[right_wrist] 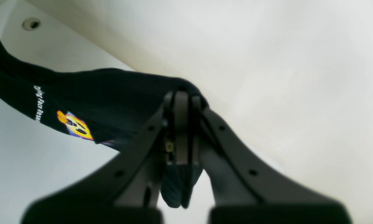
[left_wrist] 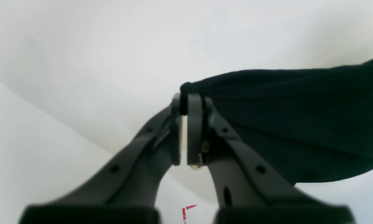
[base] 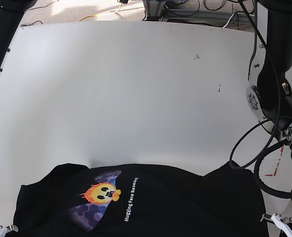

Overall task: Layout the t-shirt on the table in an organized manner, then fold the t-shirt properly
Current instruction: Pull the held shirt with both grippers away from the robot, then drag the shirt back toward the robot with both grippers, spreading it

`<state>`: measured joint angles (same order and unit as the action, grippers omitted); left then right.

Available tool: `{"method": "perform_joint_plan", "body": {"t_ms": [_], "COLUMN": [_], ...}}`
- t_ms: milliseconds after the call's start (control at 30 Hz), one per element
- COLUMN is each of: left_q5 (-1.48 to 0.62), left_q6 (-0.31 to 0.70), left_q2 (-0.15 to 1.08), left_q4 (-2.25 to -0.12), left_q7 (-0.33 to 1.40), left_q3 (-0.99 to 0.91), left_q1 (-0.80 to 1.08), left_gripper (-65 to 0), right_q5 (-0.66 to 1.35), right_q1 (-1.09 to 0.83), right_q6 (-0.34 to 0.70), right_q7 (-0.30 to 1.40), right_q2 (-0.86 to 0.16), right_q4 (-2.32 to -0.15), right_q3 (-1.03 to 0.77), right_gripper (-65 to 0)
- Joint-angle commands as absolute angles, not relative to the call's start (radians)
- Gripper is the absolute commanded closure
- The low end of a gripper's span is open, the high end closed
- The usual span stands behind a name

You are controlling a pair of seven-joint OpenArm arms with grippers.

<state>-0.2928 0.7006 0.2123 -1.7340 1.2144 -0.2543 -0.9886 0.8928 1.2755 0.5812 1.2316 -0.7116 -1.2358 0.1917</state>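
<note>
Table (base: 136, 89): big, white, mostly bare. I use it as my marker for everything else.
T-shirt (base: 151, 202): black, at the near edge of the table, print side up. I see it stretched wide between my two arms, so I think I am spreading it flat before any fold.
Print (base: 100, 193): a yellow face on a purple patch with white words beside it, on the shirt near the table's near edge.
Left gripper (left_wrist: 184, 105): squeezed tight on a bunched bit of the shirt's edge, lifted above the table. I hold it there to keep that side pulled out.
Right gripper (right_wrist: 180, 102): also squeezed tight on the shirt, with a flap of cloth hanging down between its arms. It pulls the other side.
Red tape (base: 275, 165): thin lines at the table's side by my left arm.
Dark specks (base: 197, 57): tiny, far across the table from the shirt.
</note>
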Motion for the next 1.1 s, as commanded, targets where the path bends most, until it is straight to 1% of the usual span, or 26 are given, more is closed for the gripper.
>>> {"method": "perform_joint_plan", "body": {"t_ms": [0,267,367,533,667,833,1000,1067], "left_q5": [-0.298,-0.3,-0.3,-0.303,-0.306,-0.308,-0.308,-0.308], "left_q6": [0.698,0.698,0.698,0.698,0.698,0.698,0.698,0.698], "left_q2": [0.22,0.222,0.222,0.223,0.246,0.245,0.245,0.245], "left_q4": [-1.728,-1.727,-1.728,-1.744,-1.771,-1.793,-1.86,-1.868], "left_q7": [1.19,1.19,1.19,1.202,1.23,1.239,1.241,1.241], "left_q3": [-0.255,-0.257,-0.257,-0.257,-0.257,-0.257,-0.257,-0.257], "left_q1": [-1.03,-1.007,-0.975,-0.909,-0.854,-0.782,-0.674,-0.642], "left_gripper": [0.0,0.0,0.0,0.0,0.0,0.0,0.0,0.0], "right_q5": [0.898,0.906,0.941,1.017,1.027,1.03,1.03,1.03], "right_q1": [1.306,1.306,1.27,1.147,1.044,0.881,0.705,0.647], "right_q6": [0.584,0.585,0.585,0.575,0.575,0.575,0.575,0.575], "right_q7": [1.214,1.28,1.303,1.336,1.34,1.34,1.34,1.34], "right_q2": [-0.725,-0.746,-0.753,-0.782,-0.8,-0.797,-0.796,-0.773], "right_q4": [-1.245,-1.25,-1.25,-1.257,-1.334,-1.448,-1.547,-1.575], "right_q3": [0.186,0.183,0.142,0.031,-0.01,-0.099,-0.197,-0.228], "right_gripper": [0.0,0.0,0.0,0.0,0.0,0.0,0.0,0.0]}}
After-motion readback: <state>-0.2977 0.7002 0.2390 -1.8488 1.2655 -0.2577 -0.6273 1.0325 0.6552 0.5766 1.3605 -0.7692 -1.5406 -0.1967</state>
